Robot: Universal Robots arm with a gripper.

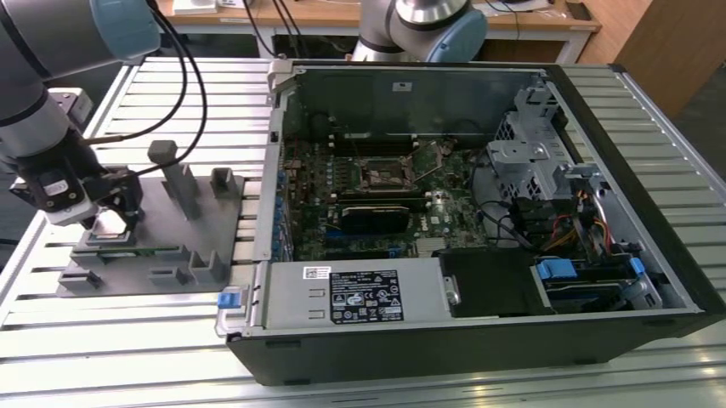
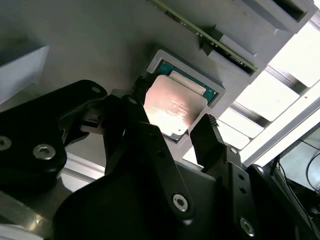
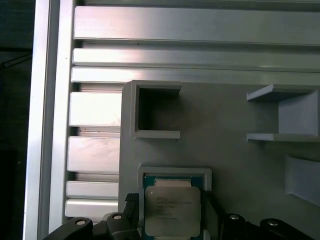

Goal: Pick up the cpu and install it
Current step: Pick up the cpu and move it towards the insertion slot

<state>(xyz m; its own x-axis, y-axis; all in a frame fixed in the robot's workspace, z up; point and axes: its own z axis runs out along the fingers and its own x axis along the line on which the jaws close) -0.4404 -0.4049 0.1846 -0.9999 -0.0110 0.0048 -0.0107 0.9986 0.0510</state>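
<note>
On the ext. view's left you've got the arm [image 1: 34,102] reaching down, black cables [image 1: 193,85] trailing off it. The gripper [image 1: 111,219] is low over the left side of the grey fixture plate [image 1: 153,246], which lies on the slatted aluminium table [image 1: 114,340].

The cpu [image 3: 172,210] sits flat, metal top up, in a shallow grey-walled pocket [image 3: 175,172] of that plate. In both wrist views the gripper is right at the cpu, black bodywork on two opposite sides of it. You can't tell from these whether it's clamped on the chip or released.

Next to the pocket in the first wrist view is a square open-topped box [image 3: 152,110] moulded on the plate. The second wrist view shows a thin green-edged strip [image 2: 200,32] standing in a slot just beyond the pocket. Grey posts [image 1: 176,174] stand upright further along the plate.

Moving right, the open PC case [image 1: 477,348] lies on its side, touching or nearly touching the plate's edge. Inside is the motherboard [image 1: 318,195], w/ the cpu socket [image 1: 380,174] about mid-board, well apart from the cpu. The power supply [image 1: 352,293] is along the near wall and the metal drive cage [image 1: 533,153] is toward the ext. view's right.
</note>
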